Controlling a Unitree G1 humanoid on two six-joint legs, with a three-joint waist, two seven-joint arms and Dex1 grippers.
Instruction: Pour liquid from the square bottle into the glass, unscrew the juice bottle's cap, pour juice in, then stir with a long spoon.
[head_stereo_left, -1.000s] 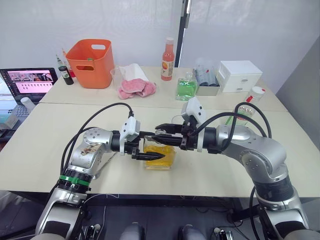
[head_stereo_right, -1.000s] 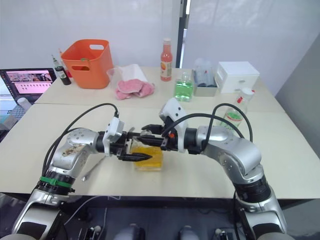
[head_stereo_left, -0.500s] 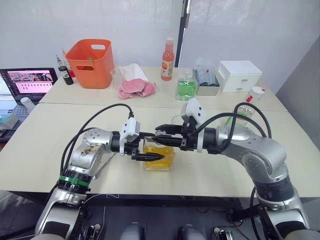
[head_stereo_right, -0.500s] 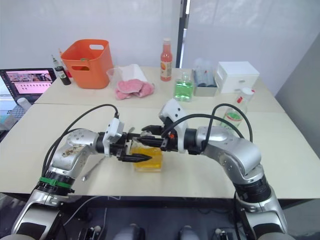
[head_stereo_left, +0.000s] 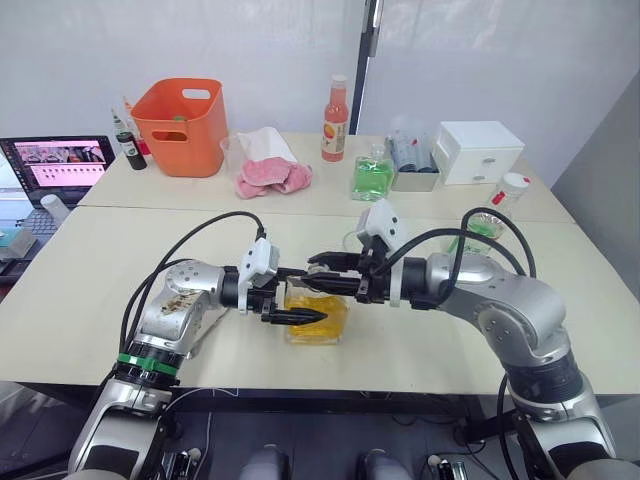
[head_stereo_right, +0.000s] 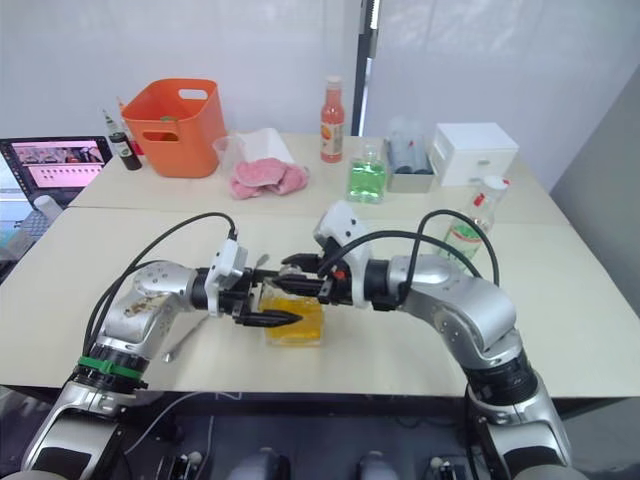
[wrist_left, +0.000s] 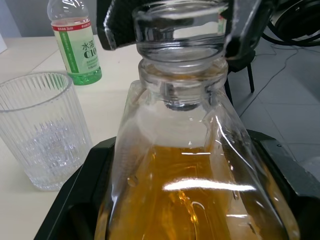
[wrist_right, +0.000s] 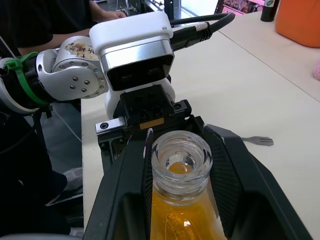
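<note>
Left eye view: the square bottle (head_stereo_left: 318, 312) stands upright on the near table (head_stereo_left: 90, 270), between the two grippers, about half full of the orange-yellow liquid (wrist_left: 190, 200). The left gripper (head_stereo_left: 295, 296) reaches in from the robot's left; its two black fingers (wrist_left: 75, 200) lie along the bottle's sides, closed against the glass body. The right gripper (head_stereo_left: 330, 272) comes from the opposite side at neck height, its fingers (wrist_right: 235, 165) closed on the neck from either side.

Left wrist view: the glass (wrist_left: 42, 127), ribbed and clear, stands just beside the square bottle on the side away from the robot, with no liquid visible in it. Beyond it stands the juice bottle (wrist_left: 75, 40), green-labelled with a red neck band, well apart from both grippers at the right arm's far side; its white cap (head_stereo_left: 515, 181) is on.

Right wrist view: a small metal fork (wrist_right: 256, 140) lies flat on the table beside the left gripper.

On the far table behind the grippers stand an orange basket (head_stereo_left: 183, 125), a pink cloth (head_stereo_left: 270, 176), a tall pink-orange bottle (head_stereo_left: 335, 120), a green-tinted bottle (head_stereo_left: 372, 175) and a white drawer box (head_stereo_left: 480, 150). A laptop (head_stereo_left: 55, 165) sits far to the left.
</note>
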